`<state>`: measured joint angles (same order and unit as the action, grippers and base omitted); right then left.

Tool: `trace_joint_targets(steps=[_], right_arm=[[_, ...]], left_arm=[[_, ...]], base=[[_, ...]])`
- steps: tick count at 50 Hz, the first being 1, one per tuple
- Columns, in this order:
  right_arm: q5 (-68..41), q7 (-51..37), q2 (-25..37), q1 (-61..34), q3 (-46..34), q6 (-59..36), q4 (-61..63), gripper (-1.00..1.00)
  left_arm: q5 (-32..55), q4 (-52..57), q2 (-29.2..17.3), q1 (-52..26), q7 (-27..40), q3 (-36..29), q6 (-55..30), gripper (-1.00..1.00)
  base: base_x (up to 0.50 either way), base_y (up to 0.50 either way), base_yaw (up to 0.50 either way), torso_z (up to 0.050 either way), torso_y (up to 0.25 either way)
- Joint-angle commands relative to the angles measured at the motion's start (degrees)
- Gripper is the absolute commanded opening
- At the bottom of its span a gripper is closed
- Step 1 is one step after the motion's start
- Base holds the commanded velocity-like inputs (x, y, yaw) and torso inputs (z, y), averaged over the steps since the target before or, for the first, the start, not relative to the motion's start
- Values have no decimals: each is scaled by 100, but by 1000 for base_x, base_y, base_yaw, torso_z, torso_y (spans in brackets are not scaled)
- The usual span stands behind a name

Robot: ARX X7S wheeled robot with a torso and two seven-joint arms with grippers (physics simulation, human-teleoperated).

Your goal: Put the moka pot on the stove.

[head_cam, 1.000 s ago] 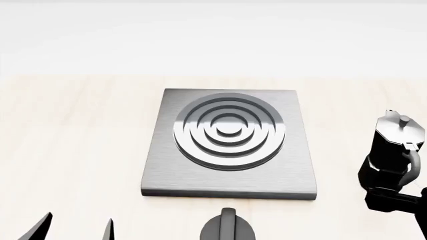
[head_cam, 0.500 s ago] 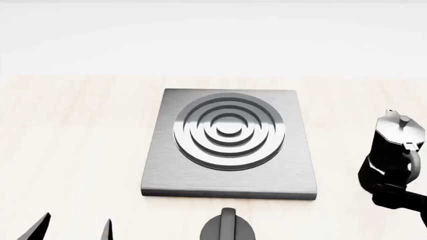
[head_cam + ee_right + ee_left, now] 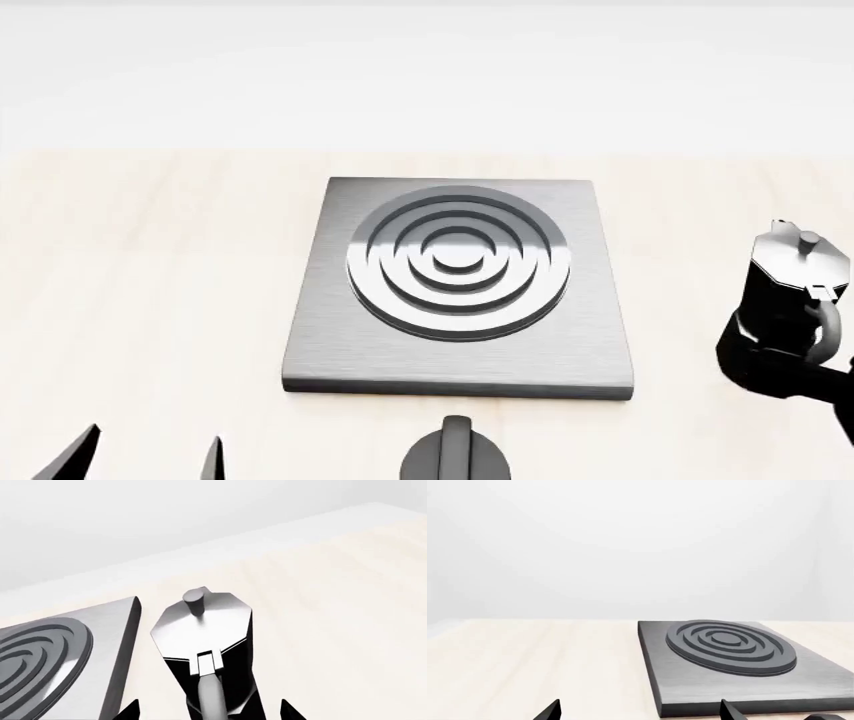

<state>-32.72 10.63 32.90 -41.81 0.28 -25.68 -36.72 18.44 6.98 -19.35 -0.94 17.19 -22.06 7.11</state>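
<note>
One moka pot [image 3: 797, 285] stands upright on the counter [image 3: 147, 270], right of one stove [image 3: 461, 290], handle toward the robot. Right pincer [image 3: 207, 712] open astride it; left pincer [image 3: 640, 711] open.

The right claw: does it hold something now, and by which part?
Nothing is held yet. The right claw is open, its fingers on either side of the moka pot near the handle. The left claw is empty.

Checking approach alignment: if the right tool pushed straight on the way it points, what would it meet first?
Most likely the moka pot: its handle sits between the right tool's open fingertips, directly ahead. Remaining distance is unclear.
</note>
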Motion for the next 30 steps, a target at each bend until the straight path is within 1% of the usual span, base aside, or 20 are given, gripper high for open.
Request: trace_joint_targets(steps=[1, 30], right_arm=[[90, 133, -94, -134, -80, 189, -379, 100], [176, 210, -115, -292, -96, 412, -802, 100]], left_arm=[[7, 15, -15, 4, 25, -12, -8, 100], [4, 26, -56, 36, 75, -34, 32, 100]], base=[[0, 0, 0, 0, 0], [0, 0, 0, 0, 0]])
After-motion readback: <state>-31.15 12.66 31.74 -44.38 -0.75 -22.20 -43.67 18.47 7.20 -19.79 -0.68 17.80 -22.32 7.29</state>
